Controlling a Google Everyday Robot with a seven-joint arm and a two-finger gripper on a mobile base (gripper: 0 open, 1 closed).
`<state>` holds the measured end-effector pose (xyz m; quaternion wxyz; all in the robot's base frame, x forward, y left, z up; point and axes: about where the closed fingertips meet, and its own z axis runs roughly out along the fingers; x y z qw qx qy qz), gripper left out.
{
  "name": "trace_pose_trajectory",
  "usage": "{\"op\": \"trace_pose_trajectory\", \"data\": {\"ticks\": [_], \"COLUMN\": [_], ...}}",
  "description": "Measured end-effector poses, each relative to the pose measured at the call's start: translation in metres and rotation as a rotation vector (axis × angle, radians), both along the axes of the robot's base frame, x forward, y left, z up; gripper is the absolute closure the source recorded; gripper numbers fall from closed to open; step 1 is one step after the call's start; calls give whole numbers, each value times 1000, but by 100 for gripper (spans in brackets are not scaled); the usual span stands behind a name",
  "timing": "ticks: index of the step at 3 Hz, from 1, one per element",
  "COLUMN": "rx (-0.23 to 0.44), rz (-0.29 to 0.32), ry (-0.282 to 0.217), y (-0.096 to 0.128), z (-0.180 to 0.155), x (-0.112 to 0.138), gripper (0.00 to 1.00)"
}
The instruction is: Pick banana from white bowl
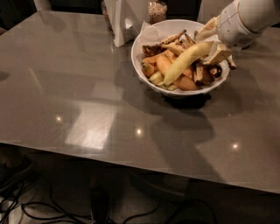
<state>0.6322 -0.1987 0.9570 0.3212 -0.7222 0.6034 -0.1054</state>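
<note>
a grey table [87, 87] seen from above, with a white bowl [134, 61] in the upper right of the frame. the robot's gripper [213, 43] comes in from the upper right corner and sits over the right side of the bowl, right at the upper end of the banana [186, 61]. whether it has closed on the banana or only sits around it cannot be told. the banana lies slanted across the top of the heap, lower end toward the bowl's front left

likely risks: any hold would be at the very tip, so the long smooth fruit could swing down or slip free when raised. its lower end rests among other pieces, so a lift could drag some over the rim onto the table. a hard squeeze could bruise or split the skin. the bowl might slide or tip if the gripper snags its paper lining or rim

inside the bowl: white paper [151, 33] against the back wall, the banana on top, short orange-yellow pieces [175, 78] under and beside it, and brown, blackened strips [175, 41] at the back and right. behind the bowl, at the top edge of the frame, stand a white upright object [122, 22] and a small jar [157, 11]
</note>
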Motion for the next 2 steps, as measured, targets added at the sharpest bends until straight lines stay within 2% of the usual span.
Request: {"op": "trace_pose_trajectory", "data": {"ticks": [1,2], "rx": [4,4], "rz": [2,1], "ry": [5,5], "y": [2,2], "z": [0,3], "x": [0,0], "gripper": [67,90]}}
